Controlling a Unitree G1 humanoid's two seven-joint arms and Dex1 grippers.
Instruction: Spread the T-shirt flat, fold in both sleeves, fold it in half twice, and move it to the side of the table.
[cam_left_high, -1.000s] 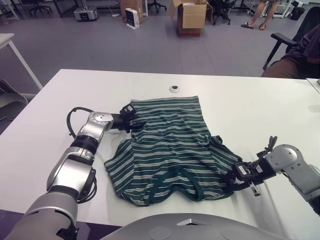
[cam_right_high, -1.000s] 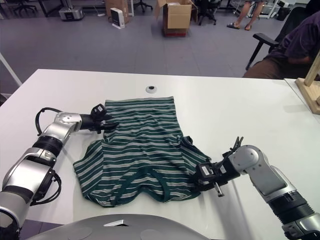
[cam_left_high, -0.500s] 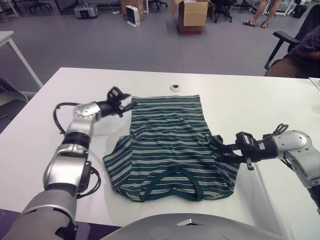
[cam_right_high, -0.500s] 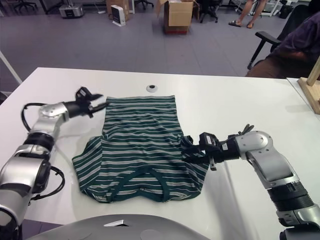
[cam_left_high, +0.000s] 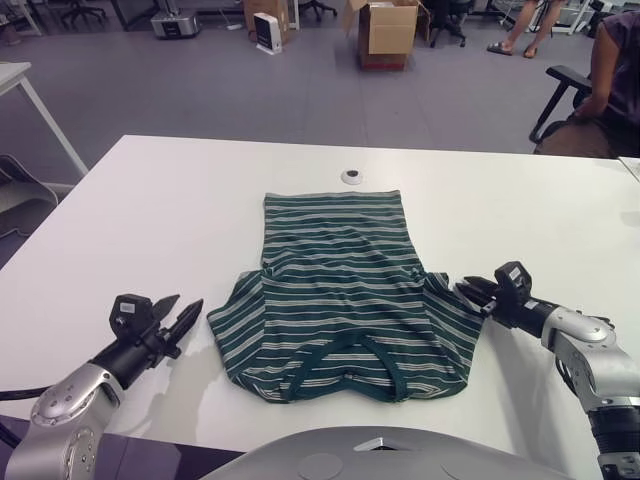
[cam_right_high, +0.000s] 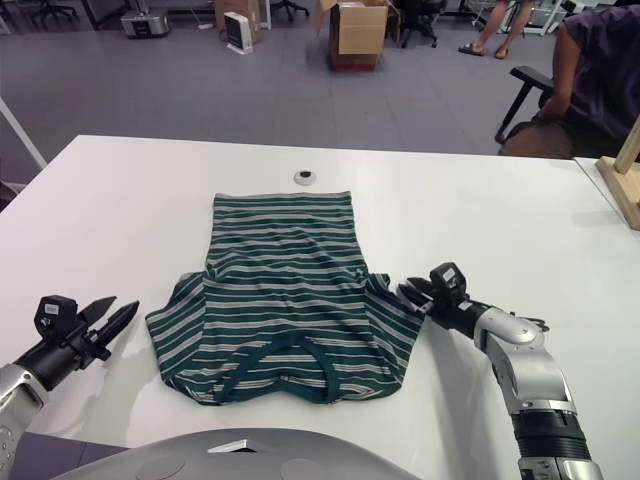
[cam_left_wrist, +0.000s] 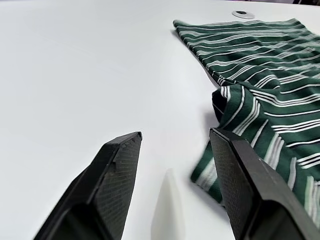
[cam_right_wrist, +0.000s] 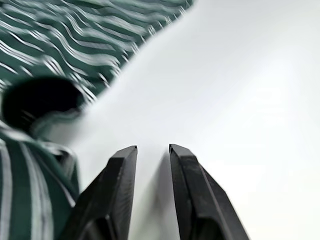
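A green T-shirt (cam_left_high: 345, 285) with white stripes lies spread on the white table (cam_left_high: 150, 210), collar toward me and hem at the far side. Its left sleeve (cam_left_high: 232, 315) and right sleeve (cam_left_high: 452, 318) stick out to the sides. My left gripper (cam_left_high: 190, 300) hovers open over bare table just left of the left sleeve, fingertips pointing at it; in the left wrist view the left gripper (cam_left_wrist: 175, 134) holds nothing. My right gripper (cam_left_high: 465, 290) sits at the right sleeve's edge, open by a narrow gap, and the right gripper (cam_right_wrist: 152, 147) is empty over bare table.
A small round grommet (cam_left_high: 350, 177) sits in the table just beyond the hem. A wooden stand (cam_right_high: 625, 170) is on the table's far right edge. On the floor behind stands a cardboard box (cam_left_high: 385, 30). Bare table lies on both sides of the shirt.
My left gripper left the shirt's far left hem corner and drew back to the near left. My right gripper moved to the right sleeve's edge.
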